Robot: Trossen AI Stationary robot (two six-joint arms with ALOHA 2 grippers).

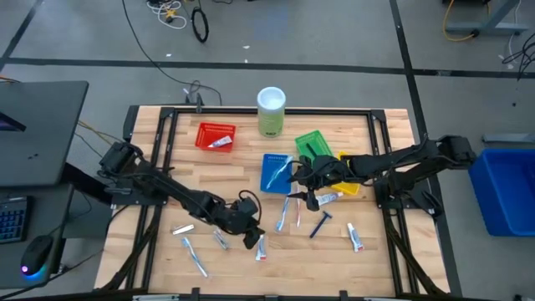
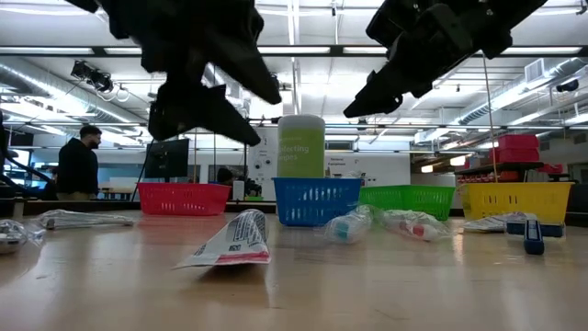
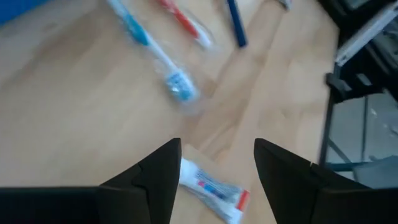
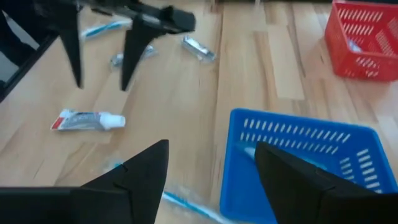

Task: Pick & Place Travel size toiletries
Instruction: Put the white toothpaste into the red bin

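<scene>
Wooden slats carry your scattered toiletries, and the one that matters is the small white toothpaste tube with the red end [image 1: 261, 247], lying flat near the front edge of the table [image 1: 393, 251]. Your left gripper [image 1: 249, 235] hangs just over it with its fingers partly open and nothing between them. In the left wrist view the tube [image 3: 211, 191] sits low between the two dark fingers [image 3: 158, 177], closer to one than the other, with its long axis running slantwise across the gap, not square to it. From that I judge you would need to turn the wrist a little before coming down, so the fingers close across the tube's narrow width.

Your right gripper [image 1: 306, 177] is well apart from this tube, poised beside the blue mesh basket [image 1: 275, 173], fingers also apart and empty. A clear-wrapped blue toothbrush [image 3: 155, 53] lies farther ahead of the left gripper. The tube does not touch the nearer finger.
</scene>
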